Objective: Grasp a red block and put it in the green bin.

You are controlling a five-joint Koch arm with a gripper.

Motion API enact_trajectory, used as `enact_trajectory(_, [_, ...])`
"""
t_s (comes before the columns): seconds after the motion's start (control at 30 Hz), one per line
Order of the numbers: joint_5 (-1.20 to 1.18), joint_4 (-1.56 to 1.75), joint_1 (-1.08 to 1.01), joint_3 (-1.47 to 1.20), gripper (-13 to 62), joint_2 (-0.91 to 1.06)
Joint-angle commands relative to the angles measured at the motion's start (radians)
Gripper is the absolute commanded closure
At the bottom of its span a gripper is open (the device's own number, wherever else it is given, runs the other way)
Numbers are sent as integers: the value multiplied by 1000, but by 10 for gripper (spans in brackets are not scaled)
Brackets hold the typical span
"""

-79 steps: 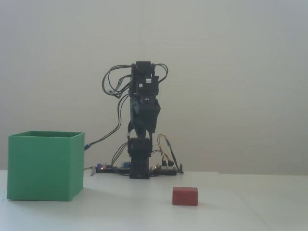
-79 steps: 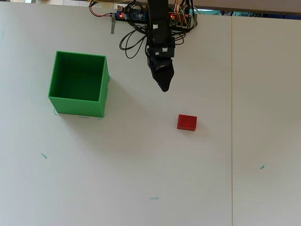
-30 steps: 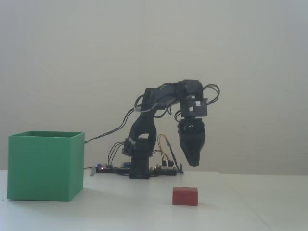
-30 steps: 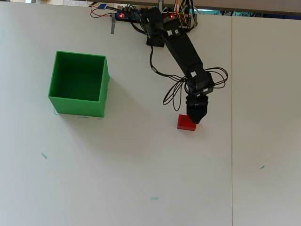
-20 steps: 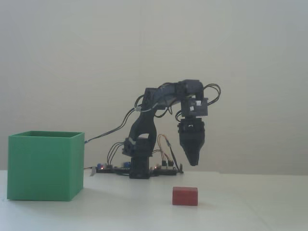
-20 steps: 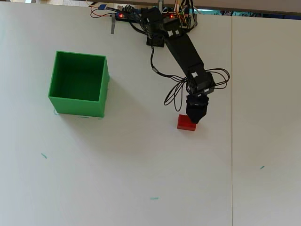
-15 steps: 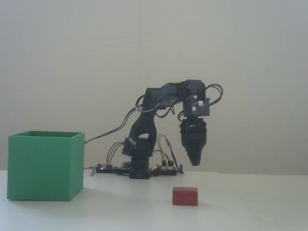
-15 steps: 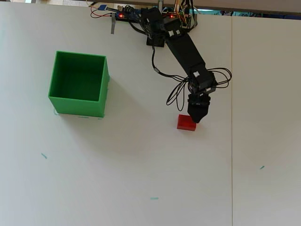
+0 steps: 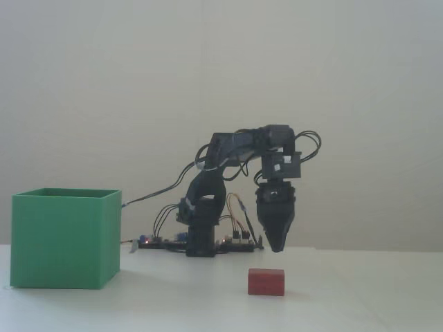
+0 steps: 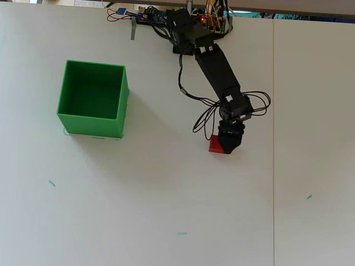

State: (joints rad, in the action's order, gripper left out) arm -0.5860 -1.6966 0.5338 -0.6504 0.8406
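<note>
Tabletop (image 10: 166, 210) white and mostly bare; a seam ran front to back near its right edge in the overhead view.

Green bin (image 10: 93, 98) stood toward the far-left part of the tabletop, open side up and empty, well apart from everything else. Nothing lay between it and the block, so the carry across looked unobstructed, though the bin's walls (image 9: 64, 238) rose about as high as the arm's base section and the load would probably need lifting over the rim.

Arm (image 10: 217, 69) reached out from its base at the far edge, with the wiring and circuit boards (image 10: 150, 16) there, toward the table's middle-right.

Gripper (image 9: 276, 247) pointed straight down, hanging above the red block (image 9: 266, 281) with clear air between tip and block in the fixed view. Its jaws tapered to what looked like a single point, so I could not tell whether they were spread or pressed together. Nothing was held.

Red block sat flat on the tabletop, right of centre, partly hidden under the gripper (image 10: 229, 148) from overhead, only its left part (image 10: 213, 147) showing. Likely pre-grasp alignment; open room all round the block for the descent.
</note>
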Motion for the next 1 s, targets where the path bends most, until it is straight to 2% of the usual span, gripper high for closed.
enact_trajectory(0.0, [3,-35,-9,63,120,-8])
enact_trajectory(0.77, [57,55,29,60,121,-127])
enact_trajectory(0.97, [109,179,26,-75,123,-141])
